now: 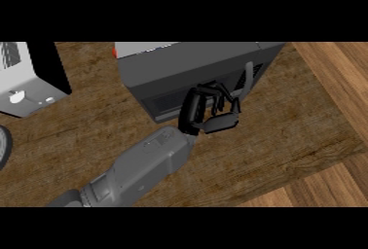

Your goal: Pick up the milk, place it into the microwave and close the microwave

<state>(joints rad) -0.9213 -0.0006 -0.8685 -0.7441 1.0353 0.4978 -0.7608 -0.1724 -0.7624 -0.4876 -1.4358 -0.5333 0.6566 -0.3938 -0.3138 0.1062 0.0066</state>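
Left hand (212, 111) touches the front of the dark grey microwave (188, 68) with fingers half curled, holding nothing. I cannot see the milk. At left on the wooden table (302, 121) stands a white appliance (28, 78).

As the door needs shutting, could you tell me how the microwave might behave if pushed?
The microwave is a broad box sitting flat on the wooden counter, so it probably won't tip or roll. It looks bulky beside the robot hand, so it is likely heavy and may barely slide.
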